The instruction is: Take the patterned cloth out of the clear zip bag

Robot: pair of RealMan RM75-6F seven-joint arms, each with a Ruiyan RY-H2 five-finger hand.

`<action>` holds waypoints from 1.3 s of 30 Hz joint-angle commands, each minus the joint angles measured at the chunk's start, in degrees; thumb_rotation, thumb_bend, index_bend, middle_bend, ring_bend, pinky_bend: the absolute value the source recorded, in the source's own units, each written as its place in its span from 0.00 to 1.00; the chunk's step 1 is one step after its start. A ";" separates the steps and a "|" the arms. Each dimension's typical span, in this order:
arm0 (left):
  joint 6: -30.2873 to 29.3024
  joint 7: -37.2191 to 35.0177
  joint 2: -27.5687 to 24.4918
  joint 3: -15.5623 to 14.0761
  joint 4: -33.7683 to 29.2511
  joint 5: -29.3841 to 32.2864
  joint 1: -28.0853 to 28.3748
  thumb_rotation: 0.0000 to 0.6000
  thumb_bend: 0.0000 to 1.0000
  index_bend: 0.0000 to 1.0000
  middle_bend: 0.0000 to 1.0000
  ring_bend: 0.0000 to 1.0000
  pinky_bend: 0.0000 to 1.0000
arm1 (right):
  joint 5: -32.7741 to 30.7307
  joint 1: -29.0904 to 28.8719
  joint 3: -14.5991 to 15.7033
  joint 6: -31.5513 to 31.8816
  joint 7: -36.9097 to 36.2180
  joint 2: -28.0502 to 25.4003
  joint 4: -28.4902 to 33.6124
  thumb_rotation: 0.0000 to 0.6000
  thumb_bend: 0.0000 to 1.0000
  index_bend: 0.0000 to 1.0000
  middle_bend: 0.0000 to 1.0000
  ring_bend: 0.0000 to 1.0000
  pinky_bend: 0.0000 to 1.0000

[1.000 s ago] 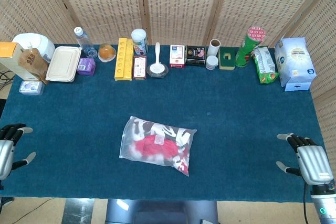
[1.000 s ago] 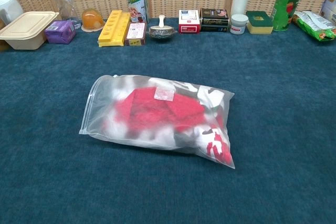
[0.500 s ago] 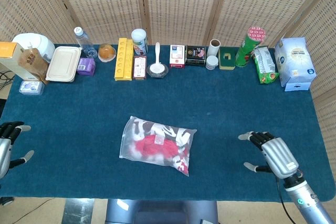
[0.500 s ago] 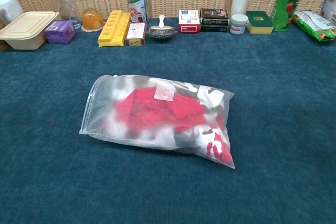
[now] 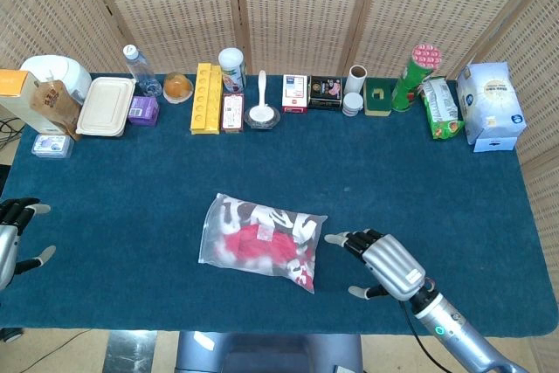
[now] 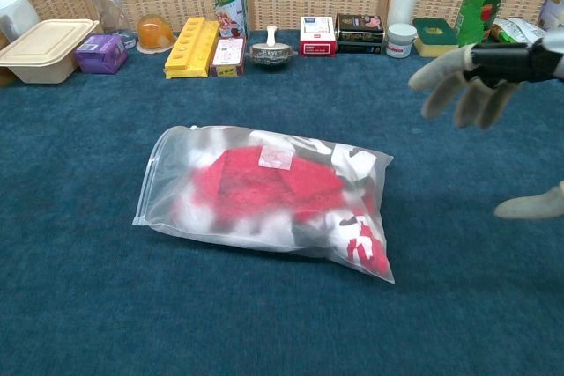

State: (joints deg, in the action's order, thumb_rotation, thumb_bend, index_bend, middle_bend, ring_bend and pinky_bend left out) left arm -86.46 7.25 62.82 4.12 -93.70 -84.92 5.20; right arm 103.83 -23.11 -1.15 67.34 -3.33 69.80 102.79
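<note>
The clear zip bag (image 5: 262,241) lies flat at mid-bench (image 5: 419,172) with the patterned cloth (image 6: 264,187) sealed inside. The right hand (image 5: 384,261) hovers just beside the bag's right edge, fingers (image 6: 436,72) spread wide, holding nothing, not touching it. The left hand (image 5: 13,231) sits well apart at the left bench edge, fingers apart.

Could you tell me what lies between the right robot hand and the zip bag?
Only bare blue cloth separates the right robot hand from the zip bag, per the head view.

left hand (image 5: 12,235): fingers spread, empty | right hand (image 5: 387,263): fingers spread, empty, palm down
</note>
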 commanded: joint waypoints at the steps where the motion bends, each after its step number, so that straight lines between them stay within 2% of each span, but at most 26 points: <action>1: 0.35 -0.68 0.19 0.13 0.76 0.28 0.21 1.00 0.13 0.34 0.28 0.22 0.24 | -3.02 -2.27 -1.23 -4.13 5.04 3.27 1.98 1.00 0.01 0.11 0.24 0.32 0.33; 8: 0.54 -2.47 -0.06 0.45 2.29 0.51 0.48 1.00 0.13 0.33 0.28 0.22 0.24 | -12.20 -5.68 -4.32 -10.84 18.09 9.72 4.58 1.00 0.01 0.00 0.15 0.24 0.28; 18: 0.10 -2.45 -1.47 1.06 1.58 -0.04 1.06 1.00 0.13 0.33 0.28 0.22 0.24 | -22.14 -8.72 -6.01 -12.98 29.81 17.48 5.01 1.00 0.00 0.00 0.06 0.17 0.24; 28: 0.46 -2.62 -1.50 0.93 1.62 0.35 1.20 1.00 0.13 0.34 0.28 0.22 0.24 | -30.22 -12.74 -7.68 -13.05 39.01 25.52 -0.84 1.00 0.00 0.00 0.01 0.13 0.20; 35: 0.56 -2.77 -1.44 0.83 1.92 0.62 1.17 1.00 0.13 0.33 0.28 0.22 0.24 | -32.23 -14.99 -9.34 -10.98 41.67 29.68 -7.90 1.00 0.00 0.00 0.00 0.12 0.19; 39: 0.84 -2.83 -1.30 0.82 2.14 0.93 1.24 1.00 0.13 0.33 0.28 0.22 0.24 | -32.53 -16.35 -10.35 -10.65 42.12 30.14 -11.58 1.00 0.00 0.00 0.00 0.12 0.19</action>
State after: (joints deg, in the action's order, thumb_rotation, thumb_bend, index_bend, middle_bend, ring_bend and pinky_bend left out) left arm -85.63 4.42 61.52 4.94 -91.57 -84.00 6.44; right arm 71.64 -38.63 -10.86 56.35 38.33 99.50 92.59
